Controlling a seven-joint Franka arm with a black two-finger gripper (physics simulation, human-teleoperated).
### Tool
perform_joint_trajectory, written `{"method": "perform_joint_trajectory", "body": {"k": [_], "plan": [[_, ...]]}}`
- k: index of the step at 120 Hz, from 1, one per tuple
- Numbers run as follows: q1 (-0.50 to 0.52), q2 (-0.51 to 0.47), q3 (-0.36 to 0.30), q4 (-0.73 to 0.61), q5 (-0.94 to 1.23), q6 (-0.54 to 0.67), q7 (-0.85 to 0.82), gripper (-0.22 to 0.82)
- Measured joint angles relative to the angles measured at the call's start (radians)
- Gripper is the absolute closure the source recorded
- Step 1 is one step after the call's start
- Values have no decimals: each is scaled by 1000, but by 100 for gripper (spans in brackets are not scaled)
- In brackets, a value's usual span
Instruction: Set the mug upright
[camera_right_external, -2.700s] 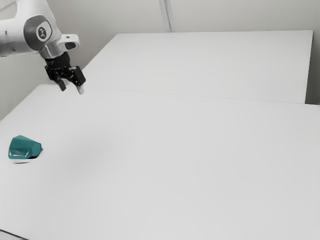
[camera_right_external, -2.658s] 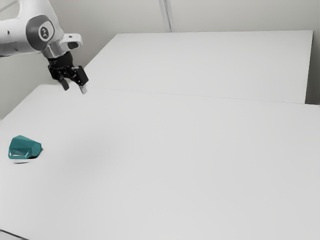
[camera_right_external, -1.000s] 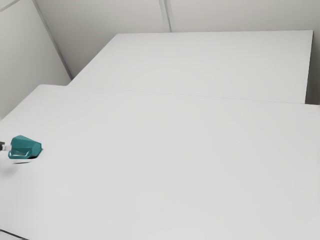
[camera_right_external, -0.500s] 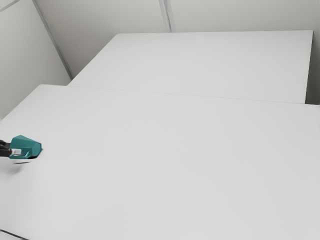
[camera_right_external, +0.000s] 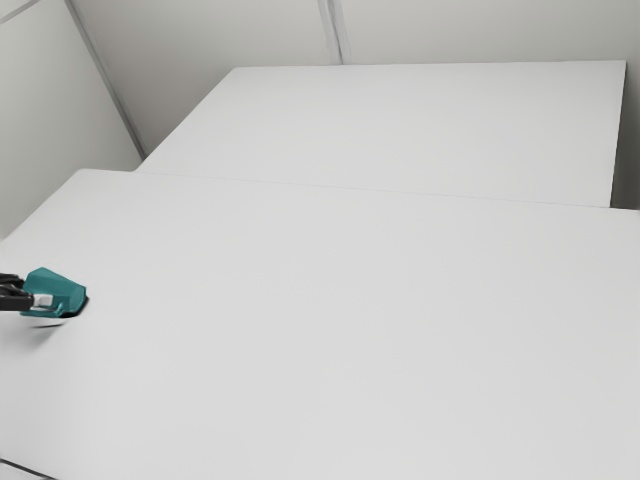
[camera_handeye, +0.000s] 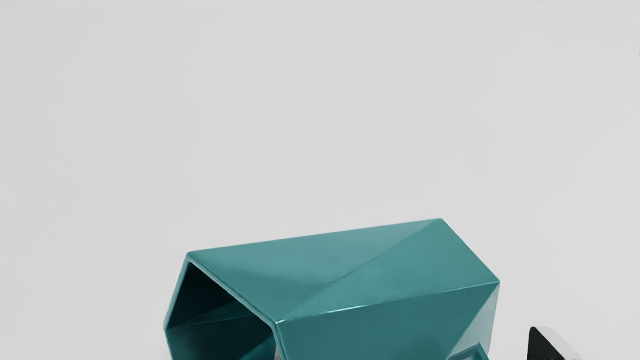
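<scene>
Nearest, the white bench's edge (camera_right_external: 28, 469) is crossing the exterior view's near left corner. Farther in, the black hand (camera_right_external: 40, 300) is reaching in from that view's left, its fingers standing wide, one (camera_handeye: 542, 347) staying clear of the mug (camera_handeye: 360, 280). The mug is lying on its side on the white bench (camera_right_external: 350, 330). Beyond, a pale wall (camera_right_external: 480, 30) is rising.
</scene>
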Motion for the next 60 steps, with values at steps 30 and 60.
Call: {"method": "perform_joint_trajectory", "body": {"k": [30, 60], "plan": [[-30, -35, 1, -6, -5, 8, 17, 29], [-49, -50, 1, -15, -12, 11, 25, 46]]}}
